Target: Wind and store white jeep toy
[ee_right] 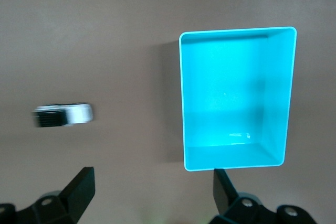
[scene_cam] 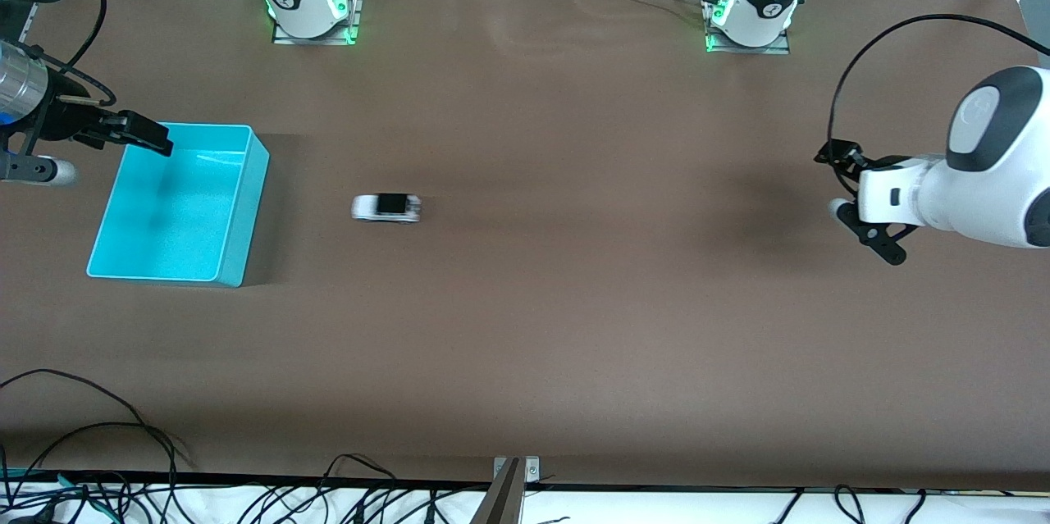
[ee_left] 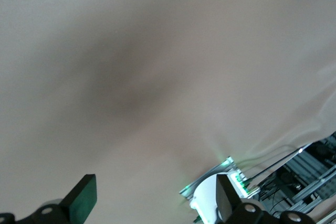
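White jeep toy [scene_cam: 386,207] sits on the tabletop [scene_cam: 574,303] beside the empty turquoise bin [scene_cam: 238,212], toward the right arm's end. We judge winding done: only storing remains. Right hand [scene_cam: 123,130] over the bin's edge, left hand [scene_cam: 861,208] well apart; both open, empty.

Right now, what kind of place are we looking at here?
Most likely a robotics lab bench: two arm bases bolted to a brown table, loose cables along its edge, and only a white jeep toy and a turquoise bin set out.
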Robot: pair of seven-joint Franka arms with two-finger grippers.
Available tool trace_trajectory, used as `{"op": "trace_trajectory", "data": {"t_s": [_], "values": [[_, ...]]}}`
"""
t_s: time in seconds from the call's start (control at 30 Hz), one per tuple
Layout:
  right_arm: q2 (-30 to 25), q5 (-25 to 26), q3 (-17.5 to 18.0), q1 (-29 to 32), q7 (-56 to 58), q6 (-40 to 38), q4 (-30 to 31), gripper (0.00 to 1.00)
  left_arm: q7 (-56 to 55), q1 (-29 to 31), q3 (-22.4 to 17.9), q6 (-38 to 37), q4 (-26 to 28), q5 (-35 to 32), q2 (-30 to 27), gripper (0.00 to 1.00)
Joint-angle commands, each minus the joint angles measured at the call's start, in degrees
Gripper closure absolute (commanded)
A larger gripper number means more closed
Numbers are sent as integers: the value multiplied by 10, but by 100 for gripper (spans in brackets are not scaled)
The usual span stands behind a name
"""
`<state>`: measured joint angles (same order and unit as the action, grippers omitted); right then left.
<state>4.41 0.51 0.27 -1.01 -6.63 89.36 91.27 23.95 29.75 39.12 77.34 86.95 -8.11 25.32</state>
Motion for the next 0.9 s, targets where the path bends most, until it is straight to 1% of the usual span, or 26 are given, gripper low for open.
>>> {"op": "trace_trajectory", "data": {"t_s": [0.0, 0.1, 0.3, 0.53, 0.73, 0.87], "values": [[-1, -1, 11, 0, -5, -3, -14, 0, -83, 3, 38, -10, -3, 9, -5, 0], [-2, 14, 13, -9, -5, 15, -14, 0, -120, 2, 53, -10, -2, 9, -4, 0], [1, 16, 22, -11, -5, 34, -12, 0, -129, -2, 54, -6, -2, 8, 0, 0], [3, 13, 23, -11, -5, 31, -12, 0, -144, -7, 55, -3, -3, 1, -1, 0], [-1, 18, 30, -23, -3, 6, -8, 0, -162, -7, 56, 16, -6, 0, -4, 0], [0, 16, 30, -22, 2, 6, -8, 0, -170, -3, 55, 40, -6, -1, -5, 0]]}}
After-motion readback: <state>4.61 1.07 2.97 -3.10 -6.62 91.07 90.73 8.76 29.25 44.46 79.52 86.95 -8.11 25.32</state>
